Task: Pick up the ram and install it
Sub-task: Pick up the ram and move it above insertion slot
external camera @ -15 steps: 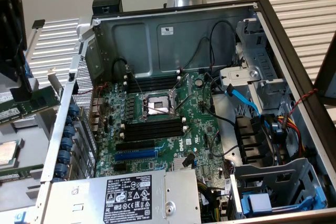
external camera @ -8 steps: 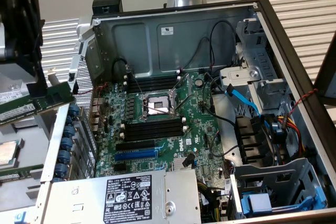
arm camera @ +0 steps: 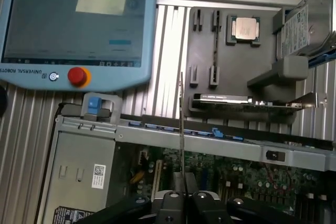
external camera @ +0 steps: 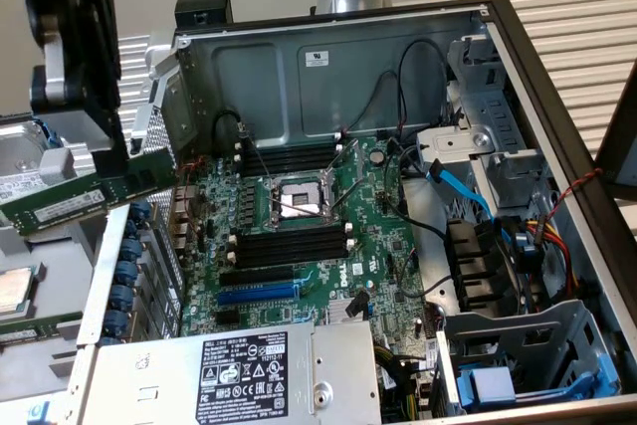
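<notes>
One gripper (external camera: 119, 161) pinches the ram (external camera: 85, 198), which hangs tilted at the exterior view's left, just outside the open computer case (external camera: 328, 57) with its black memory slots (external camera: 294, 246). Seen edge-on in the wrist view, the ram stands before a teach pendant (arm camera: 79, 24) and a grey tray (arm camera: 236, 61) on the ribbed bench (arm camera: 165, 40).

Print on ram (external camera: 75, 204) too small to read — gripper (external camera: 117, 168) body cut off by exterior view's edge.

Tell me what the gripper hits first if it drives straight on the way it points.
Probably the silver rail beside the motherboard: the gripper, shut on the ram, hangs above it, short of the black memory slots. Depth is unclear.
</notes>
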You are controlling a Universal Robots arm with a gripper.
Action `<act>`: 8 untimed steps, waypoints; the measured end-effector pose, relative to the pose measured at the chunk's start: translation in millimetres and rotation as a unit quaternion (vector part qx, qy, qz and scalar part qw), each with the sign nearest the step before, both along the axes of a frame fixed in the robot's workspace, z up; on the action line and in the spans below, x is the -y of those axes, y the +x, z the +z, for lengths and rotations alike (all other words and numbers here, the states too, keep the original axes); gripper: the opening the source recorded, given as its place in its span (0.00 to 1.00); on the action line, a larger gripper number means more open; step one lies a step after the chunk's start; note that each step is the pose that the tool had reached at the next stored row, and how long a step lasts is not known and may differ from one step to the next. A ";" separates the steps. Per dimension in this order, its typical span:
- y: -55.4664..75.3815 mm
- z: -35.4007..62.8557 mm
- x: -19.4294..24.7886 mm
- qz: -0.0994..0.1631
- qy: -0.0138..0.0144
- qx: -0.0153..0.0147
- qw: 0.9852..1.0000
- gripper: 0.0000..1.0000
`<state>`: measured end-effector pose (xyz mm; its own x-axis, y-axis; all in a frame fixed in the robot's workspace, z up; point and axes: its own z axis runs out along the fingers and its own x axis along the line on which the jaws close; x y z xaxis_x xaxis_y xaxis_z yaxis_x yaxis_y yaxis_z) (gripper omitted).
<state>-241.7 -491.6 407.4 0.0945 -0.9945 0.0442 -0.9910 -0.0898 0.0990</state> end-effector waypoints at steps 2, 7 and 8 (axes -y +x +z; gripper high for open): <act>8.6 0.0 0.0 0.000 0.000 0.000 1.000 0.12; 31.5 0.0 0.0 0.000 0.000 0.000 1.000 0.12; 36.0 0.0 0.0 0.000 0.000 0.000 1.000 0.12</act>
<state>-205.8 -491.6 407.4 0.0945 -0.9946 0.0436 -0.9910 -0.0899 0.0990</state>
